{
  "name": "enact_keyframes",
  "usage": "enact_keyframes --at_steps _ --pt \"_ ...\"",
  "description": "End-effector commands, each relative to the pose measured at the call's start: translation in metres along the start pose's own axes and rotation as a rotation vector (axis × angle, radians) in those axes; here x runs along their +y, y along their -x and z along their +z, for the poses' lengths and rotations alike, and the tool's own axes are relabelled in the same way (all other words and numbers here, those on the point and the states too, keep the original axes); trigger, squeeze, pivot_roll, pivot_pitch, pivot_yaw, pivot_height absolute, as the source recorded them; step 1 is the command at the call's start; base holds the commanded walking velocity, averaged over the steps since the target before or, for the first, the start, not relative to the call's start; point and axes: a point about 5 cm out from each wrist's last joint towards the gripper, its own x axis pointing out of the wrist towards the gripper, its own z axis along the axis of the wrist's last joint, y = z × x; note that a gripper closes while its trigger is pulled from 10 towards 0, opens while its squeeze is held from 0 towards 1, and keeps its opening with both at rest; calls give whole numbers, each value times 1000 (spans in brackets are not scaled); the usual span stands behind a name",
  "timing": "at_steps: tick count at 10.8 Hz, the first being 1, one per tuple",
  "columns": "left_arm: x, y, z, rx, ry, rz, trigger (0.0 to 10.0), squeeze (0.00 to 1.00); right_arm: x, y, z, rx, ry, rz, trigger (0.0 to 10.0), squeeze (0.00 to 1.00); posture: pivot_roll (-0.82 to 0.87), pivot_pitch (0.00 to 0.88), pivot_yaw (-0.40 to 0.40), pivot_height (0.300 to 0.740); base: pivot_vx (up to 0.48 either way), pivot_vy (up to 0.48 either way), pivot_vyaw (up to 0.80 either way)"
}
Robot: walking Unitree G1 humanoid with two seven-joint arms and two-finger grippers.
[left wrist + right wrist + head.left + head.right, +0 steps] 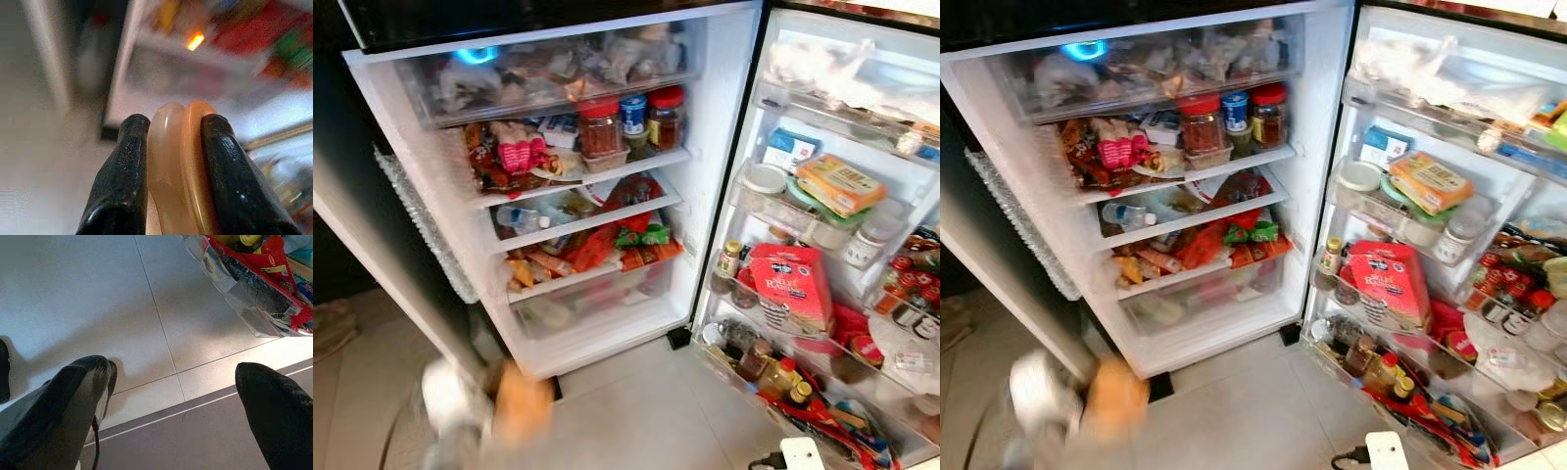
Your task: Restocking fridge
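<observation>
Orange packet [178, 171], glossy, pinched by left gripper [176, 142]

Left gripper [178, 147]: both black fingers [122, 176] clamp a pale orange, rounded item [178, 171], pressed on both sides. Beyond, blurred: fridge [195, 73] interior w/ red & green packs, small orange glow, pale floor [44, 161] near it.

Pale floor tiles [98, 308] lie in front of the appliance, crossed by thin grout lines and one darker grey strip [195, 406]. The white and black right gripper is held above the floor at the lower right — beside the door. A crumpled cloth [331, 328] rests at far left.
</observation>
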Motion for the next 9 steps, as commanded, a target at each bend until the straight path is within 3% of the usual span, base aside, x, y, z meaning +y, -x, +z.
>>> enact_keyframes --at_steps 1,3,5,6,8,9 --pt "-14 -5 9 -43 23 -40 10000 0 -1 0 -1 4 11 3 10000 0 -70 0 10 740 0 0 0" --pt "-35 -3 20 -176 138 -124 10000 0 -3 1 -2 2 8 -2 10000 0 -61 0 4 740 0 0 0" --pt "-44 8 23 -256 215 -190 10000 0 -4 1 0 -6 22 -1 10000 0 -51 0 -2 740 0 0 0" --pt "-44 8 19 -233 239 -179 10000 0 -4 0 2 -17 67 0 10000 0 -50 0 -4 740 0 0 800" --pt "-44 9 17 -209 262 -193 10000 0 -3 0 1 -13 8 -2 10000 0 -62 0 2 740 0 0 0" --pt "-45 9 15 -191 267 -193 10000 0 -3 0 1 -4 27 7 10000 0 -61 0 1 740 0 0 0"
